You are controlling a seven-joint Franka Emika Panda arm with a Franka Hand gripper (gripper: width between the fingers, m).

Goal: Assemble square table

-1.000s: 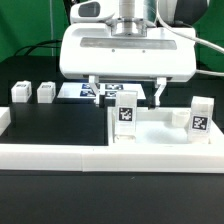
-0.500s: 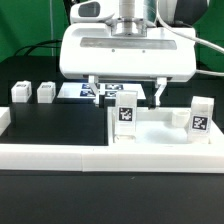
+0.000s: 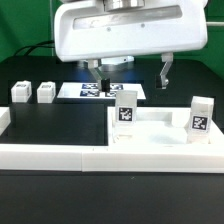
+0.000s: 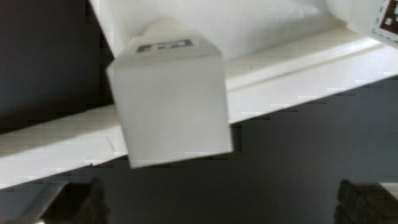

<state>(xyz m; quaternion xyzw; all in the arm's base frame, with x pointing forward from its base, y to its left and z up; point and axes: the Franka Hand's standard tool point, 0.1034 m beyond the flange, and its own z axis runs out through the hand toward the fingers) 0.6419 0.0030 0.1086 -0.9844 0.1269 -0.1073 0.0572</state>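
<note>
The white square tabletop lies at the exterior view's right, against the front wall. Two tagged white legs stand upright on it, one at its left corner and one at its right corner. Two more legs lie loose at the exterior view's left. My gripper hangs open and empty above and behind the left upright leg, touching nothing. In the wrist view that leg stands on the tabletop's rim, with my dark fingertips far apart on either side.
The marker board lies flat behind the tabletop, under the gripper. A long low white border wall runs along the front and up the exterior view's left edge. The mat is black.
The gripper has risen straight up. Its fingers were level with the top of the left upright leg and now hang above it. The legs and tabletop have not moved.
</note>
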